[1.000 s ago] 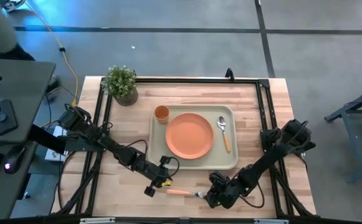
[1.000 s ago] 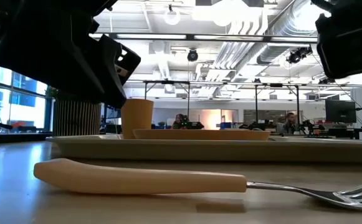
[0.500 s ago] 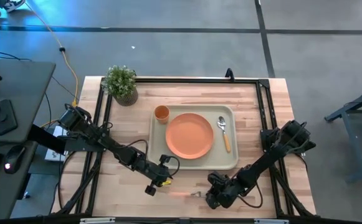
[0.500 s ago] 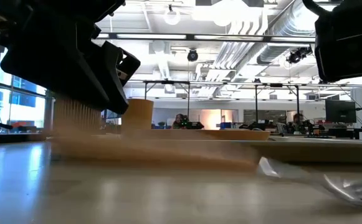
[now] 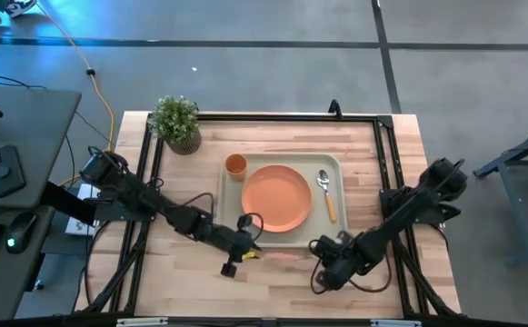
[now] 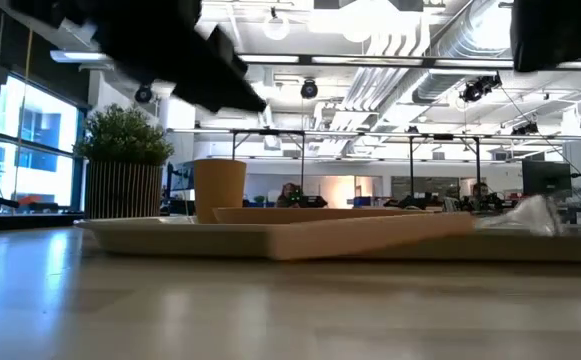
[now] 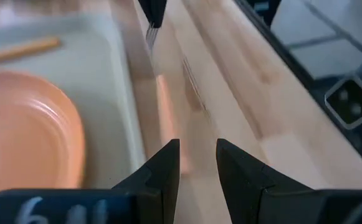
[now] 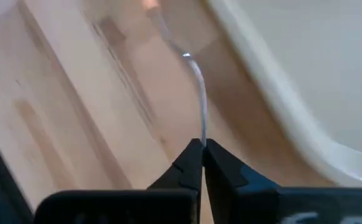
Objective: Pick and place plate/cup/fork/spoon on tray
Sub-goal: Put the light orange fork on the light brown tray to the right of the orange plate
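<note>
The fork (image 5: 280,255) hangs just in front of the tray's near rim (image 5: 332,238), between my two grippers. My right gripper (image 5: 313,259) is shut on its metal end. My left gripper (image 5: 248,252) is open, its fingers (image 7: 171,155) at the free end of the orange handle (image 7: 166,102). In the low view the handle (image 6: 370,238) slopes up to the blurred tines (image 6: 535,215). The plate (image 5: 276,197), the cup (image 5: 235,164) and the spoon (image 5: 325,193) rest on the tray. My right gripper pinches the fork's silver metal end (image 8: 200,127) between its two shut fingers; the fingertips hide which part of it they hold. The fork runs straight on from the fingers toward my left gripper. It is tilted, metal end higher, handle end low. My left gripper stands at the handle's free end; I cannot tell whether it touches it.
A potted green plant (image 5: 176,123) stands at the table's far left corner. A black frame (image 5: 386,173) runs along the table's left, far and right sides. Bare wood lies between the tray and the table's near edge.
My right gripper has lifted the fork off the table and carried it toward the far edge, up to the tray's near rim. The fork, flat on the wood before, is now tilted with its metal end higher. My left gripper has moved with it, toward the far edge and to the right.
</note>
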Controlling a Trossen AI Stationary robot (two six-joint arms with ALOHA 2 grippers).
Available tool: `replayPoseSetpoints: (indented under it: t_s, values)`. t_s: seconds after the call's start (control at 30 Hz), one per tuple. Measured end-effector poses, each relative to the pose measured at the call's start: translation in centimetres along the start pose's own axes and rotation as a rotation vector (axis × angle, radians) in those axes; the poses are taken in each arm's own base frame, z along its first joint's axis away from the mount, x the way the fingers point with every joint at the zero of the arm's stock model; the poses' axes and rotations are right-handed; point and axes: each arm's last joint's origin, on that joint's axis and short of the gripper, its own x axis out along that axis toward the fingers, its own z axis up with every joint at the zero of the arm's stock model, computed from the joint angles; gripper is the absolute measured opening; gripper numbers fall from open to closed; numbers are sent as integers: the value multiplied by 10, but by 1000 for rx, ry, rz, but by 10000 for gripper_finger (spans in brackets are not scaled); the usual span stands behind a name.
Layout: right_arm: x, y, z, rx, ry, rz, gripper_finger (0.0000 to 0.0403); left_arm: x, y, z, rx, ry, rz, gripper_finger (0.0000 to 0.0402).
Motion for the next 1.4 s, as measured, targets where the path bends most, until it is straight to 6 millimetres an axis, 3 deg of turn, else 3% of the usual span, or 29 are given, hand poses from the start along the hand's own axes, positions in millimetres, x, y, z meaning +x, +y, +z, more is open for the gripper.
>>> replayPoseSetpoints:
  t_s: [0.17, 0.27, 0.53, 0.77, 1.1, 1.4]
  values:
    - [-19, 3, 7, -87, 18, -57, 0, -6, 18, 37, 6, -130, 41, 94]
    - [-26, 8, 13, -110, -19, -57, 0, 0, 26, 49, -1, -160, 65, 94]
    - [-39, 13, 26, -157, -56, -76, 0, 31, 33, 47, 5, -102, 38, 94]
    - [-46, 9, 45, -216, -82, -124, 0, 46, 32, 36, 21, 27, 28, 94]
    - [-50, 3, 74, -267, -96, -124, 0, 43, 35, 39, 19, 12, 45, 94]
    - [-47, -4, 86, -260, -79, -126, 0, 44, 54, 39, -80, 12, 89, 71]
